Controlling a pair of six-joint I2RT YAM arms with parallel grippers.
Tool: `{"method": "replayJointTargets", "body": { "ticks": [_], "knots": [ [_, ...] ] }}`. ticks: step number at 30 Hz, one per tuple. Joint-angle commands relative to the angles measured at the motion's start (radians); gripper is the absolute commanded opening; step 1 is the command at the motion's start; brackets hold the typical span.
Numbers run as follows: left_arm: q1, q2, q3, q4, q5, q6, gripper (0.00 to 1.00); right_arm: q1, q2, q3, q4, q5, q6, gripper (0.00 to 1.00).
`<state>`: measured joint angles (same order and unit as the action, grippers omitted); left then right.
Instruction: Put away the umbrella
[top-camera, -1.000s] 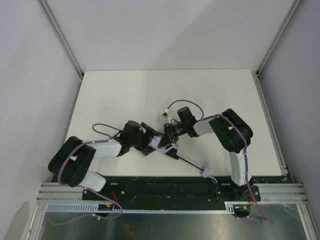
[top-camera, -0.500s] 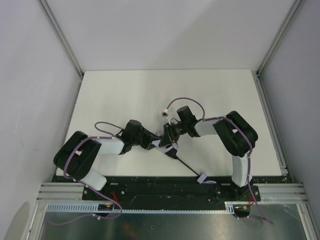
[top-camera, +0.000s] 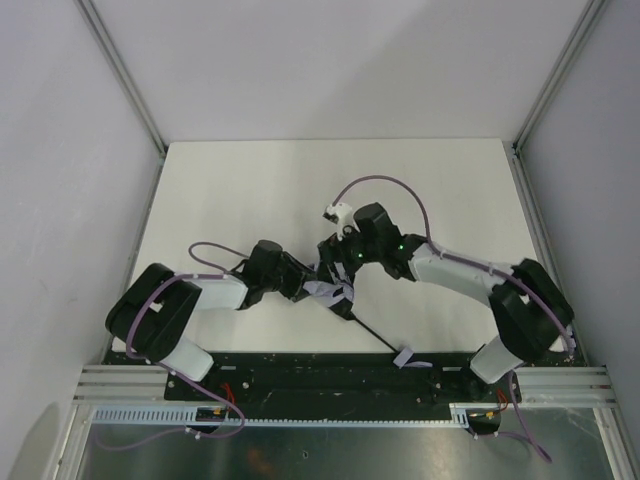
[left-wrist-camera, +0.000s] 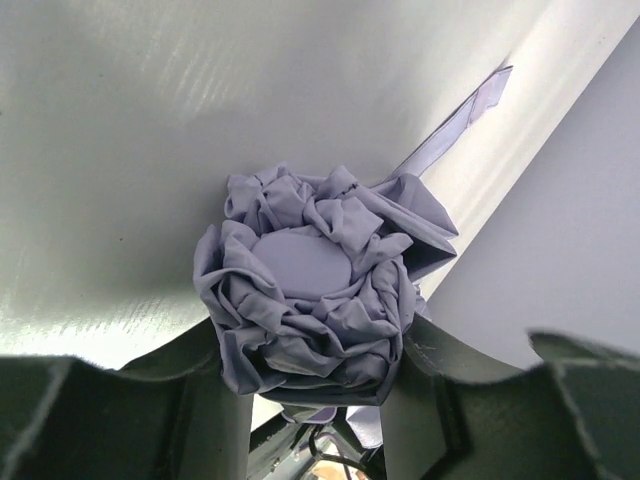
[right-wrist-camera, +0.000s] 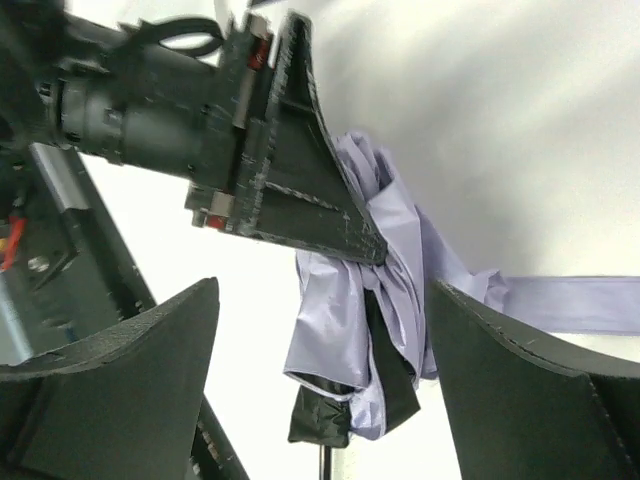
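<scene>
L gripper is clamped on the umbrella. My fingers press both sides of the bunched lavender-grey canopy, w/ the round end cap facing my wrist cam. A flat closure strap trails off from the fabric toward upper right of that view.

R gripper is spread wide and grips nothing. Its fingers stand either side of the same fabric bundle w/ a gap on each side. From the R wrist, L's black finger sits against the top of the cloth, and folds hang below it.

From the top cam, both grippers meet near mid-table, toward the near edge. The thin black shaft runs diagonally from the canopy toward the near-right. The small handle lies at the table's front edge, just beside the base rail.
</scene>
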<state>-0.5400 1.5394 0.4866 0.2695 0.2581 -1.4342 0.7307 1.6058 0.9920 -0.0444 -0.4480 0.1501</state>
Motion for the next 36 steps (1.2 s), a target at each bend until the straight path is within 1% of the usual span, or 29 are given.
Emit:
{"method": "replayJointTargets", "body": {
  "ticks": [1, 3, 9, 13, 16, 18, 19, 22, 23, 25, 28, 29, 30, 31, 32, 35, 36],
  "knots": [
    [0.014, 0.030, -0.039, -0.233, -0.052, 0.018, 0.00, 0.161, -0.074, 0.021, -0.114, 0.408, -0.199, 0.86],
    [0.032, 0.044, -0.037, -0.241, -0.015, -0.003, 0.00, 0.244, -0.064, 0.002, -0.096, 0.544, -0.245, 0.87],
    [0.092, 0.053, -0.029, -0.258, 0.038, -0.018, 0.00, 0.415, 0.048, -0.026, 0.017, 0.819, -0.337, 0.87],
    [0.113, 0.044, -0.026, -0.263, 0.054, -0.016, 0.00, 0.464, 0.163, -0.015, 0.117, 0.946, -0.427, 0.86],
    [0.122, 0.037, -0.032, -0.290, 0.066, -0.021, 0.00, 0.466, 0.255, 0.004, 0.147, 1.058, -0.475, 0.85],
    [0.124, 0.032, -0.034, -0.295, 0.070, -0.019, 0.00, 0.454, 0.310, 0.017, 0.156, 1.088, -0.485, 0.82],
    [0.125, 0.028, -0.034, -0.298, 0.072, -0.018, 0.00, 0.446, 0.331, 0.023, 0.154, 1.087, -0.484, 0.77],
    [0.126, 0.010, -0.031, -0.302, 0.070, -0.006, 0.00, 0.416, 0.373, 0.041, 0.104, 1.017, -0.454, 0.46],
    [0.128, -0.001, -0.028, -0.303, 0.066, 0.004, 0.00, 0.406, 0.378, 0.043, 0.083, 0.975, -0.440, 0.38],
    [0.132, -0.024, -0.019, -0.304, 0.051, 0.022, 0.00, 0.382, 0.379, 0.044, 0.031, 0.871, -0.402, 0.24],
    [0.141, -0.049, 0.002, -0.305, 0.037, 0.048, 0.01, 0.331, 0.385, 0.046, -0.048, 0.653, -0.362, 0.06],
    [0.145, -0.053, 0.010, -0.304, 0.041, 0.057, 0.03, 0.316, 0.388, 0.046, -0.064, 0.580, -0.349, 0.03],
    [0.149, -0.054, 0.019, -0.304, 0.047, 0.065, 0.07, 0.302, 0.391, 0.046, -0.078, 0.520, -0.338, 0.02],
    [0.154, -0.056, 0.027, -0.303, 0.054, 0.074, 0.14, 0.287, 0.394, 0.046, -0.088, 0.457, -0.328, 0.01],
    [0.158, -0.060, 0.036, -0.303, 0.057, 0.086, 0.24, 0.273, 0.396, 0.046, -0.096, 0.404, -0.318, 0.00],
    [0.164, -0.112, 0.052, -0.303, 0.032, 0.133, 0.67, 0.228, 0.402, 0.046, -0.109, 0.268, -0.290, 0.00],
    [0.167, -0.144, 0.053, -0.303, 0.016, 0.151, 0.80, 0.213, 0.403, 0.046, -0.111, 0.221, -0.280, 0.00]
  ]
}}
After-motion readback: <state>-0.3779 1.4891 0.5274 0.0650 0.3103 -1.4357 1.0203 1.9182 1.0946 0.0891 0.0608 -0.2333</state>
